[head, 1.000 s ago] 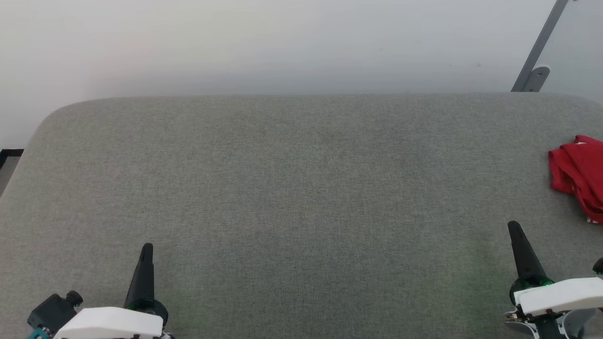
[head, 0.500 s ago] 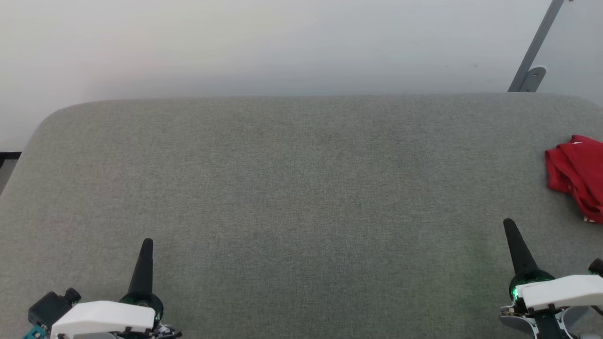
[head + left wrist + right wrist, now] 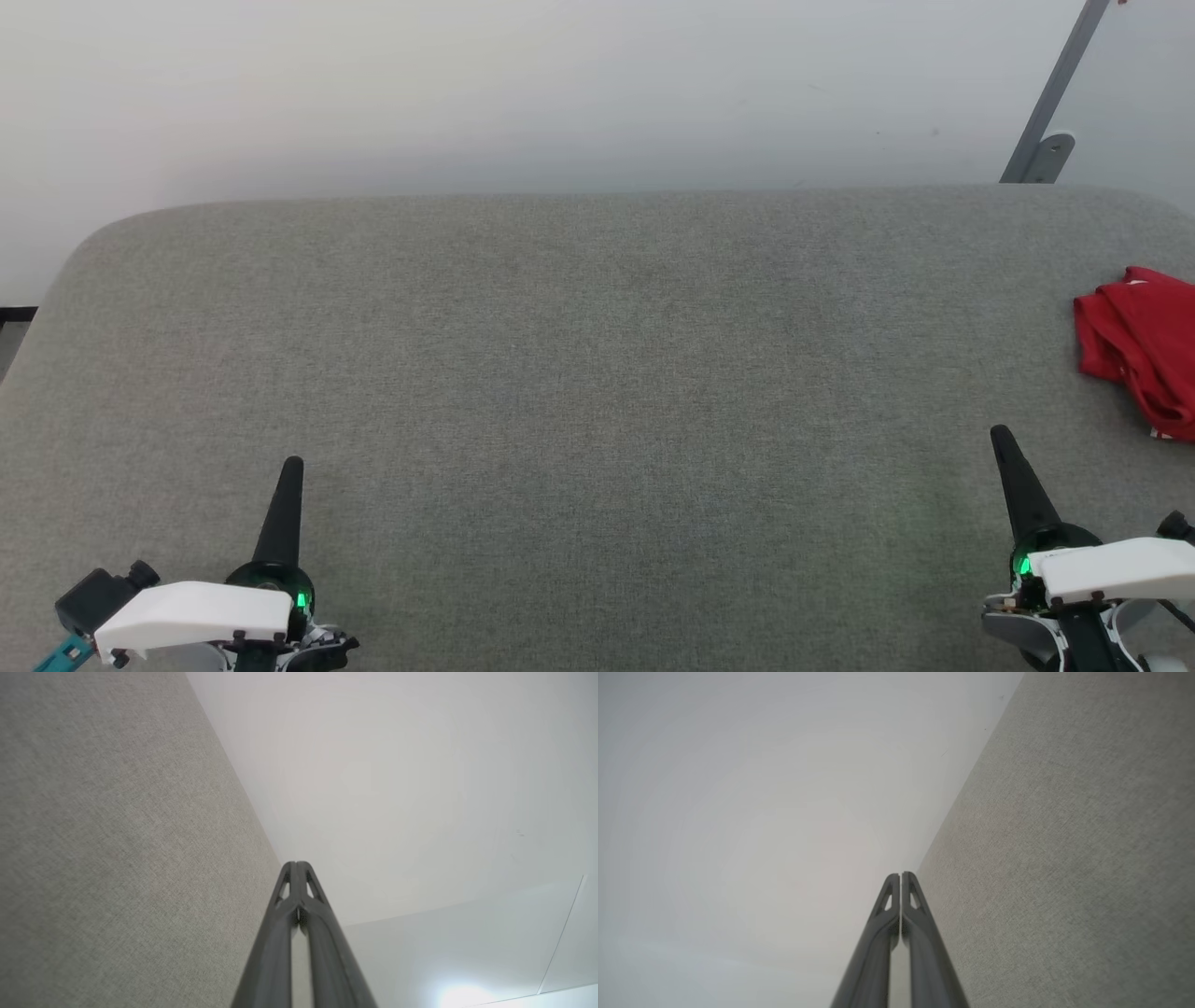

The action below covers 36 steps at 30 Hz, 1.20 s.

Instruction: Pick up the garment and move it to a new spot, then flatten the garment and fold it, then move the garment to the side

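The garment (image 3: pixel 1141 347), a bunched bright red shirt with a bit of white at its edges, lies at the far right of the grey fabric surface (image 3: pixel 597 373), cut off by the head view's right edge. My right gripper (image 3: pixel 1002 439) is at the lower right, shut and holding nothing, below and left of the garment and apart from it. Its fingertips (image 3: pixel 900 877) meet in the right wrist view. At the lower left my left gripper (image 3: pixel 293 465) is shut too, and its tips (image 3: pixel 296 864) touch in the left wrist view.
A pale wall (image 3: pixel 560 84) rises behind the surface's far edge. A grey metal bracket (image 3: pixel 1050 112) slants up at the top right. At the far left, past the rounded corner of the surface, a dark floor strip (image 3: pixel 14 315) shows.
The camera has turned slightly, shifting the garment and bracket a little to the left. Both grippers stand a bit higher in the head view, still shut.
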{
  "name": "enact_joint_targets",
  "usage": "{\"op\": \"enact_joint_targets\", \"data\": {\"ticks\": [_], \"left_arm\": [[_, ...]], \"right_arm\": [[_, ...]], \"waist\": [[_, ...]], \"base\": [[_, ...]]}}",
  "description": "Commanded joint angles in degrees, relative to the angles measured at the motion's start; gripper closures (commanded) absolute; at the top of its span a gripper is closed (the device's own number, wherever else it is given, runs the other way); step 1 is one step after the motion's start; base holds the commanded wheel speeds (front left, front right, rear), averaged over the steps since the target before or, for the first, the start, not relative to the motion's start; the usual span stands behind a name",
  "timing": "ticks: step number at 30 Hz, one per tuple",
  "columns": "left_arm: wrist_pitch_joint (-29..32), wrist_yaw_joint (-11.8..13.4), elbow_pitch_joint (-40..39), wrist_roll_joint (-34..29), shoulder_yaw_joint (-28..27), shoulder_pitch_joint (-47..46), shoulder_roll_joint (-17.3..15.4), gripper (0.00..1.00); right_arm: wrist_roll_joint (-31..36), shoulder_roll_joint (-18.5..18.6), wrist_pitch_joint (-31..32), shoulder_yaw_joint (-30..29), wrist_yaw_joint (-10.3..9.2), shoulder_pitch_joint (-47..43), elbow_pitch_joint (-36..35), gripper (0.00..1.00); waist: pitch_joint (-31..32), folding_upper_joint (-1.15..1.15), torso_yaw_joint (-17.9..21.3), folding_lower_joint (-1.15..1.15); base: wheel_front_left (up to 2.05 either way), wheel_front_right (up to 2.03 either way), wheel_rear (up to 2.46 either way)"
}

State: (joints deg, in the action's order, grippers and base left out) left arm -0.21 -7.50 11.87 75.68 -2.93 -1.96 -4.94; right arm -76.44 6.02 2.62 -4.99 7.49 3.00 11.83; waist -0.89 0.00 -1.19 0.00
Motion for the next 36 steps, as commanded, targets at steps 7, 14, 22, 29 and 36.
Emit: {"op": "enact_joint_targets", "data": {"ticks": [7,14,22,29,36], "left_arm": [[1.19,0.02,0.2,4.05,-0.55,-1.7,0.13,1.0],[2.09,0.02,0.64,7.03,-0.85,-2.25,0.25,1.0],[3.12,0.02,1.09,10.2,-1.21,-2.91,0.4,1.0],[3.87,0.02,1.45,12.86,-1.52,-3.44,0.54,1.0],[4.78,0.02,1.8,15.5,-1.79,-4.01,0.68,1.0]], "right_arm": [[-3.53,-0.6,0.95,-0.36,0.0,1.48,0.35,1.0],[-6.22,-1.16,1.57,-0.6,0.0,1.84,0.7,1.0],[-9.08,-1.7,2.3,-0.86,0.0,2.42,1.12,1.0],[-11.39,-2.19,2.88,-1.08,0.0,2.68,1.53,1.0],[-13.72,-2.7,3.4,-1.3,0.0,3.15,1.92,1.0]], "waist": [[0.11,0.0,0.19,0.0],[0.22,0.0,0.37,0.0],[0.35,0.0,0.58,0.0],[0.46,0.0,0.77,0.0],[0.57,0.0,0.95,0.0]], "base": [[0.0,0.0,0.0],[0.0,0.0,0.0],[0.0,0.0,0.0],[0.0,0.0,0.0],[0.0,0.0,0.0]]}}
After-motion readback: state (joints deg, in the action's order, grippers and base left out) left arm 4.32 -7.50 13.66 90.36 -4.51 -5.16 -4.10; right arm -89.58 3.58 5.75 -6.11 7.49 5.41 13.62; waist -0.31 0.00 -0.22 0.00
